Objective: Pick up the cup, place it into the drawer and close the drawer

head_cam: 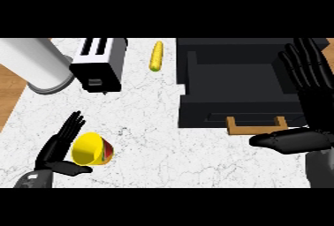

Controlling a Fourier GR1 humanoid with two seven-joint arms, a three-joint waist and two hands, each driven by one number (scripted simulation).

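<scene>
Yellow cup [90, 149], tipped on its side on the marble desk [150, 132], well left of the open black drawer [238, 84]. My left hand [60, 150], fingers straight, just beside cup: grasp step, not begun. Next: curl round cup, lift, carry to drawer. My right hand [306, 88], fingers spread, holds nothing, at drawer's right edge.
</scene>
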